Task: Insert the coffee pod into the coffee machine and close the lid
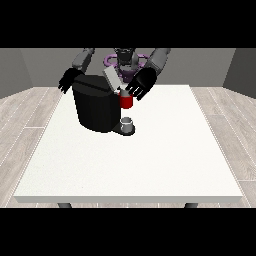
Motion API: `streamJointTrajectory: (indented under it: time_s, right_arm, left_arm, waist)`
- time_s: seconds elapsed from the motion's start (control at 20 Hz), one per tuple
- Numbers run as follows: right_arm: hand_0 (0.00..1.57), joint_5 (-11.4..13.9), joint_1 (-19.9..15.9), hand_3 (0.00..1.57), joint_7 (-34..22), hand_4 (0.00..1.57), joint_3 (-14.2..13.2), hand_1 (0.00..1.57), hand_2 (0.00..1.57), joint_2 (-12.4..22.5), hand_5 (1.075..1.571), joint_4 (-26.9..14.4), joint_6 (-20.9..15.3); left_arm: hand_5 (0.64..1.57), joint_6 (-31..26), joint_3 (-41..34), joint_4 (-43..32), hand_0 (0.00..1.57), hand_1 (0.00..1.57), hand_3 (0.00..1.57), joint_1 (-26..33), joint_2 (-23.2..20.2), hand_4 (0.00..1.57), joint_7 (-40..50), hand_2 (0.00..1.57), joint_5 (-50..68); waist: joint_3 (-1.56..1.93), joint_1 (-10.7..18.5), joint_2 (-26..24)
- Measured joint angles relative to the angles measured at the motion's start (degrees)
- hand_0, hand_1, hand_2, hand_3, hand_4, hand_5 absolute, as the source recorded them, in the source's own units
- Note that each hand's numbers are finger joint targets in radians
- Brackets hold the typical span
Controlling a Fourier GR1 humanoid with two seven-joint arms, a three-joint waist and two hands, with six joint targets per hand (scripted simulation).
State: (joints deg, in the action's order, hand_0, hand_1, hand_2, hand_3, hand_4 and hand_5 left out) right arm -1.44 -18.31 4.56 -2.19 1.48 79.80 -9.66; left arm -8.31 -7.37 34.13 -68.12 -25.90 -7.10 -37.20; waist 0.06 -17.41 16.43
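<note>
White table (150,165). Coffee machine (97,107) sits toward its far side; small cup (127,125) at the machine's near base. Lid (111,79) raised. Pod discernible at the top of the red holder (126,101). Hand at view's right (141,83) above holder, fingers spread; hand at view's left (68,80) behind machine, relaxed. Likely insertion stage; lid closing next.

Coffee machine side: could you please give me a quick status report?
Robot hand at view's right open, by raised lid. Other robot hand open, behind coffee machine. Red holder above cup. Pod visible at holder's top.
</note>
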Motion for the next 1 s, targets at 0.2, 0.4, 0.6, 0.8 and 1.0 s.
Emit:
streamJointTrajectory:
  time_s: [0.2,0.4,0.6,0.8,1.0]
  right_arm:
    - [0.0,0.0,0.2,0.0,-0.8,0.44,0.1,0.0,0.0,0.3,1.571,0.4,0.1]
    - [0.0,-0.5,0.4,0.0,-1.2,0.36,-0.7,0.0,0.0,1.1,1.571,0.0,0.6]
    - [0.0,-0.5,0.8,0.0,-0.6,0.34,-1.2,0.0,0.0,0.9,1.571,-0.5,0.0]
    - [0.0,-0.9,0.1,0.0,-0.6,0.44,-1.7,0.0,0.0,1.0,1.571,-1.1,0.0]
    - [0.0,-1.2,-0.2,0.0,0.4,0.46,-2.3,0.0,0.0,1.2,1.571,-2.0,0.1]
  left_arm:
    - [1.571,-0.5,0.0,-0.5,1.13,1.13,1.03,0.1,0.1,0.44,0.1,1.17,-0.2]
    - [1.571,-0.1,0.8,-0.1,1.11,1.11,0.98,0.6,0.6,0.41,-0.3,1.15,-1.1]
    - [1.571,0.8,1.1,0.4,1.05,1.05,0.95,1.5,1.0,0.37,-1.5,1.12,-1.6]
    - [1.571,0.4,1.5,0.5,1.06,1.06,0.95,1.2,1.2,0.36,-1.4,1.12,-2.2]
    - [1.571,0.3,1.8,0.9,0.57,0.57,0.64,1.1,1.4,0.24,-2.0,0.81,-2.6]
  waist:
    - [-0.04,-0.2,-0.5]
    - [-0.03,0.5,-1.0]
    - [0.02,1.3,-1.1]
    - [0.0,1.8,-1.3]
    - [0.01,2.3,-1.1]
